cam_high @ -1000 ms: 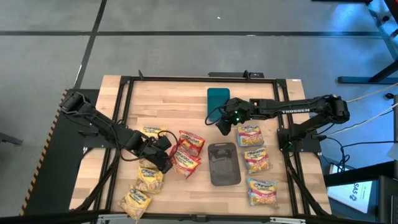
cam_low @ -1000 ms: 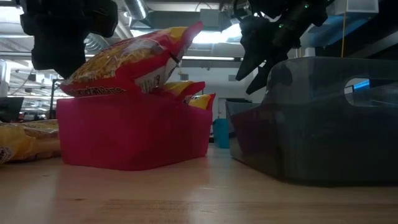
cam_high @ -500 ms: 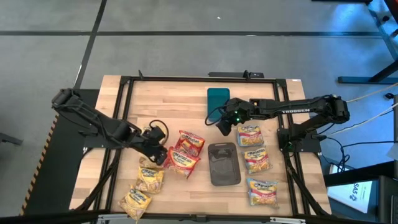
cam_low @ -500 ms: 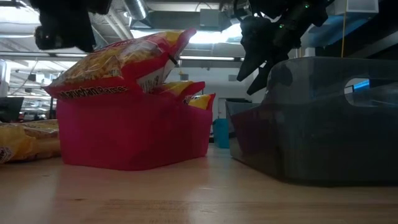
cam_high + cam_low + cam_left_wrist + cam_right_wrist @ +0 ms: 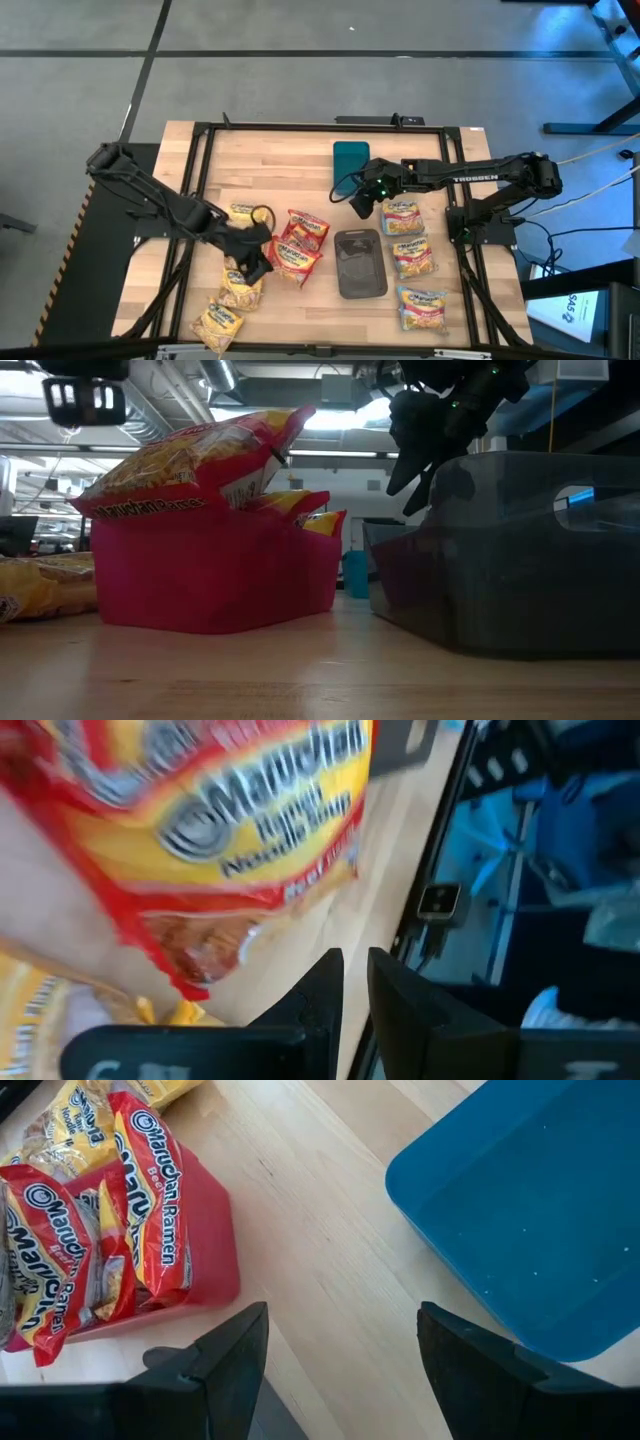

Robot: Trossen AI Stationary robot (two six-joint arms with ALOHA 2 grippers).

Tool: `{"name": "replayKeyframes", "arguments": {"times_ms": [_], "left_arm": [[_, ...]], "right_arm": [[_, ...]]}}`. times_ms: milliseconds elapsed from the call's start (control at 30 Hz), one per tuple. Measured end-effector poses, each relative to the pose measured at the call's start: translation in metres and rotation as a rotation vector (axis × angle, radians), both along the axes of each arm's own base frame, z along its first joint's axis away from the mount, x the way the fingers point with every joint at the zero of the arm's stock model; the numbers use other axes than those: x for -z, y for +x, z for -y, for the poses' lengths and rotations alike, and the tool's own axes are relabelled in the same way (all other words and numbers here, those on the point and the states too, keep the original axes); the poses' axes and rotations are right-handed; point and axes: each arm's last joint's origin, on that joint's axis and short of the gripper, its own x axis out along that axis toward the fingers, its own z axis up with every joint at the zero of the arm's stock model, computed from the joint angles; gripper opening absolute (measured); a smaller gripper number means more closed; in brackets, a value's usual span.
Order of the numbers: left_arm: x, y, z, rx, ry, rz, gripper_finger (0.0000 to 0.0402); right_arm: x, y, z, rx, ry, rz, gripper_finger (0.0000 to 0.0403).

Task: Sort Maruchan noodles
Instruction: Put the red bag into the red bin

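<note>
The left gripper [image 5: 255, 262], fingers nearly closed and empty, was seen beside the yellow packets [image 5: 240, 288]. The red packets [image 5: 295, 245] were heaped in the pink tray [image 5: 215, 575]; a top one could be knocked out. The right gripper [image 5: 362, 203], wide open and empty, was held between the teal tray [image 5: 350, 157] and the grey tray [image 5: 360, 263].

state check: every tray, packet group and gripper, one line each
pink tray: holds red packets, heaped over its rim
grey tray: empty
teal tray: empty
yellow packets: loose on table, left side
blue-and-pink packets: loose on table, in a row, right side
left gripper: shut, empty
right gripper: open, empty
</note>
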Motion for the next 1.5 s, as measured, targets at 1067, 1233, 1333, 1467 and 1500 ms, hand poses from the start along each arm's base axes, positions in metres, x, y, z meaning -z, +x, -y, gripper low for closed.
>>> {"name": "replayKeyframes", "arguments": {"times_ms": [1067,1233,1333,1467,1500], "left_arm": [[0.017,0.019,0.004,0.036,0.024,-0.003,0.0043],[0.019,0.018,0.004,0.04,0.027,-0.019,0.0043],[0.021,0.019,0.005,0.033,0.039,-0.025,0.0043],[0.024,0.021,0.005,0.032,0.043,-0.034,0.0043],[0.024,0.021,0.005,0.032,0.044,-0.037,0.0043]], "right_arm": [[-0.002,0.1,-0.057,-0.224,-0.146,0.1,0.0253],[0.009,0.109,-0.056,-0.229,-0.138,-0.035,0.0253],[0.007,0.114,-0.058,-0.246,-0.124,-0.005,0.0253],[0.006,0.116,-0.061,-0.281,-0.087,0.021,0.0253],[0.006,0.116,-0.062,-0.288,-0.081,0.024,0.0253]]}}
